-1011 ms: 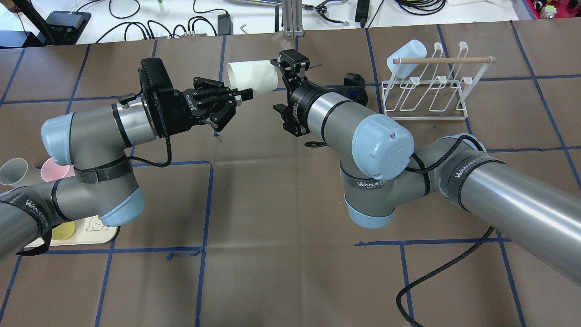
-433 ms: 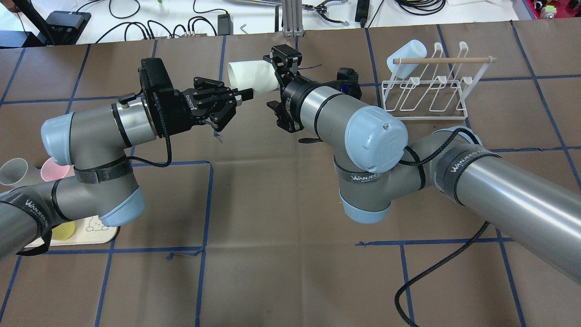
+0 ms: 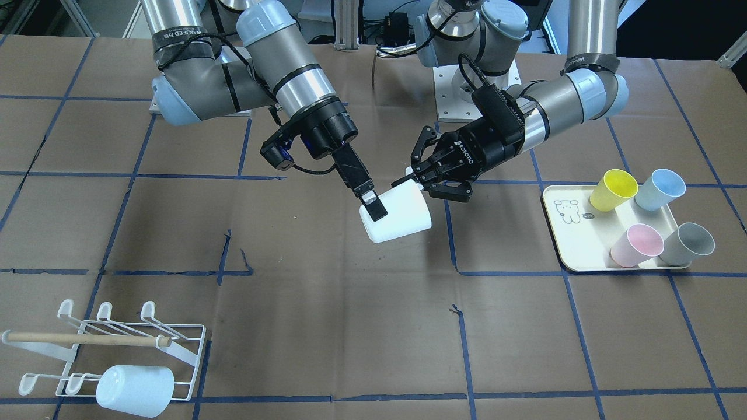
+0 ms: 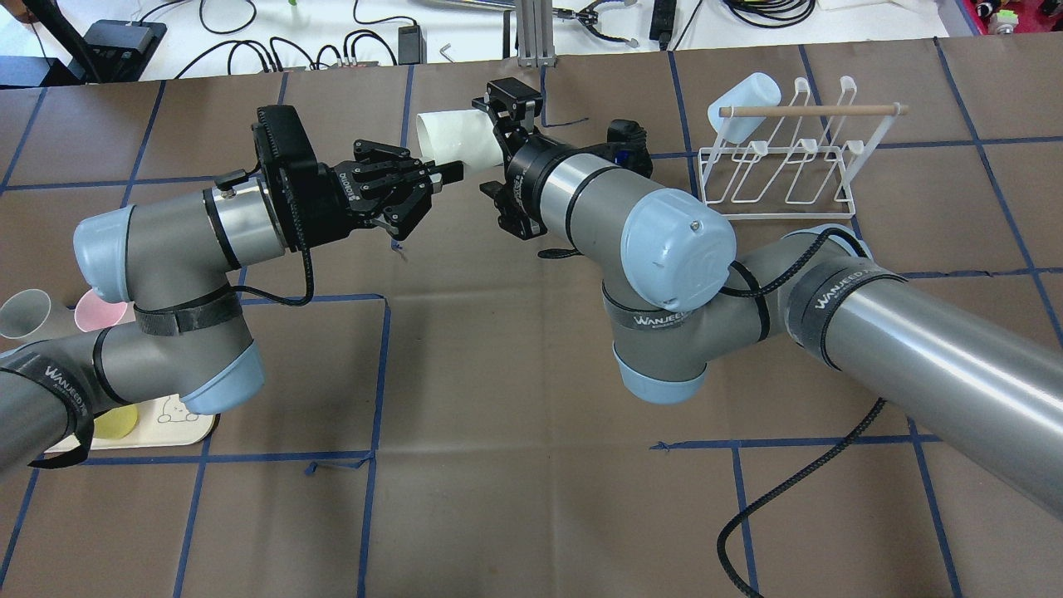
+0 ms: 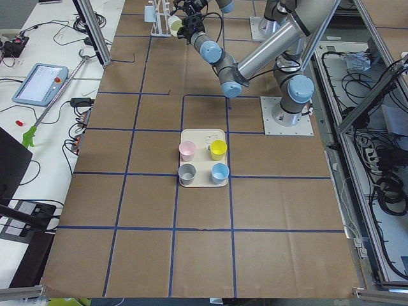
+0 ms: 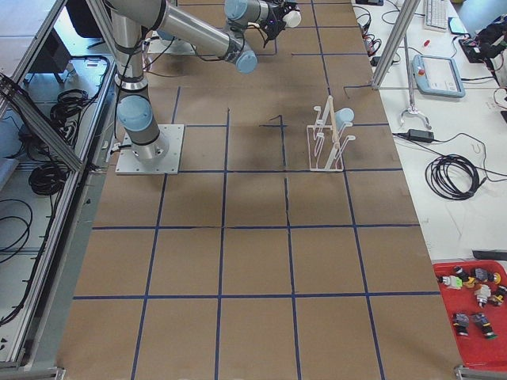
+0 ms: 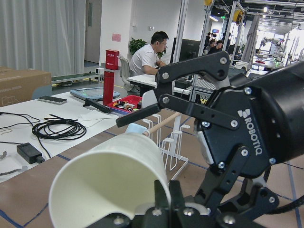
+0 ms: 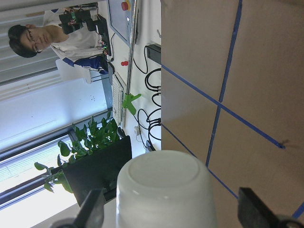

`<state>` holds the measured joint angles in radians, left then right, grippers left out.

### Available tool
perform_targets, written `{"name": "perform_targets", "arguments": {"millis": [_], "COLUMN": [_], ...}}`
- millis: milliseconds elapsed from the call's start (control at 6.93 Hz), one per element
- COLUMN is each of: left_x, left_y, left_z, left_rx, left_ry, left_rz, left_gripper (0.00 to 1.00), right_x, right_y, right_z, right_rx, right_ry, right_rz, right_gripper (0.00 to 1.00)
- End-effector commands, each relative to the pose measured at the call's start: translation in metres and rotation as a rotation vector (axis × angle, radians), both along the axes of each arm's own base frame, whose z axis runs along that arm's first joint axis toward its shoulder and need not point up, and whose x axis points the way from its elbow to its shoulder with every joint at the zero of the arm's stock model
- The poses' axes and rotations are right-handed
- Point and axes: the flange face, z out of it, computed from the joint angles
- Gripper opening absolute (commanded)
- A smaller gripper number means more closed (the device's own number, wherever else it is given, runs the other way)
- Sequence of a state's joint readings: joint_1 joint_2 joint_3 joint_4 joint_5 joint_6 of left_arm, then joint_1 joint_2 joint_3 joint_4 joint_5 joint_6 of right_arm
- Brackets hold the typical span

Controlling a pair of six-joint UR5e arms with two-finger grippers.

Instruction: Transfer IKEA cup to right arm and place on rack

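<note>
White cup [image 3: 400,219] hangs over the bench [image 3: 350,326], well apart from the rack [image 3: 87,338], its rim clamped in the left tool [image 3: 415,182]. The right tool [image 8: 173,211] has slid closer in the past second. Its fingers, spread apart, now straddle the cup's base with gaps on both sides. Closing them looks like the next step.

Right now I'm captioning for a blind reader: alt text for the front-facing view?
Mid-air handover of a white cup: the robot's left tool pinches its rim, its open right tool straddles the base. Frame lower left: a rack holding one pale cup; frame right: a tray of four cups.
</note>
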<state>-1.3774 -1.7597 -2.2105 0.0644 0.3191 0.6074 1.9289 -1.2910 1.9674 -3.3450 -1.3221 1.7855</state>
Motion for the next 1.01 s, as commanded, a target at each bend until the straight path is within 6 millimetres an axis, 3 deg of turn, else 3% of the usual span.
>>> {"name": "perform_targets", "arguments": {"millis": [0,433,866], "left_x": [-0.0001,-0.0001,-0.0002], "left_y": [0.0003,0.0003,0.0006], "left_z": [0.0008,0.0008,0.0014], "left_rx": [0.001,0.001,0.001], "left_ry": [0.001,0.001,0.001], "left_rz": [0.001,0.001,0.001], "left_gripper": [0.08,0.09,0.09], "right_x": [0.0050,0.0072,0.0078], "right_y": [-0.0071,-0.0079,-0.0086], "right_z": [0.0018,-0.0005,0.0000], "right_rx": [0.002,0.012,0.009], "right_ry": [-0.009,-0.014,-0.014], "right_rz": [-0.001,-0.002,0.002], "right_gripper": [1.00,0.98,0.80]}}
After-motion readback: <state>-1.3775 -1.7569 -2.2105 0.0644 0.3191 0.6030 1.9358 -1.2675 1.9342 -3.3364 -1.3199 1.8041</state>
